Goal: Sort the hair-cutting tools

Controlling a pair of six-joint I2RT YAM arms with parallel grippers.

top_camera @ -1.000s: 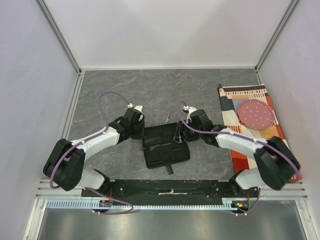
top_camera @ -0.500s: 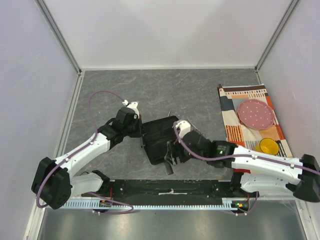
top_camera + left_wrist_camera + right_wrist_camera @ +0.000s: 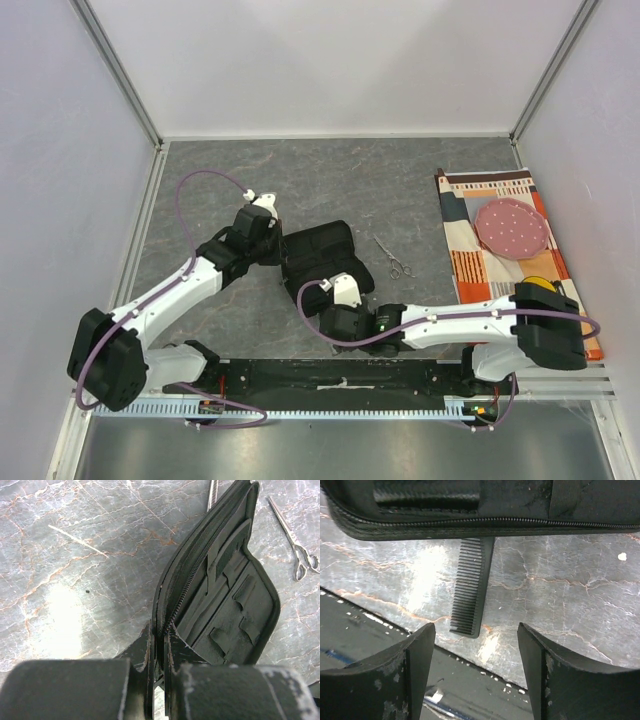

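Observation:
A black fabric pouch (image 3: 322,258) lies half folded at mid table, its pockets (image 3: 235,610) facing up. My left gripper (image 3: 277,248) (image 3: 159,630) is shut on the pouch's zippered left edge. A slim silver pair of scissors (image 3: 396,258) (image 3: 297,542) rests on the table right of the pouch. A second metal tool (image 3: 214,492) pokes out behind the pouch's far edge. A flat black comb (image 3: 471,587) sticks out from under the pouch's near edge (image 3: 485,527). My right gripper (image 3: 336,326) (image 3: 475,630) hovers open just over the comb's free end, touching nothing.
A patterned cloth (image 3: 470,225) at the right holds a pink dotted plate (image 3: 511,227) and a yellow cup (image 3: 541,284), partly behind my right arm. The black base rail (image 3: 340,376) (image 3: 365,640) runs along the table's near edge, right by the comb.
The left gripper dragged the pouch's edge up and back, folding it. The scissors now lie bare to its right. The right arm swung from the pouch's middle to the near edge, over the comb.

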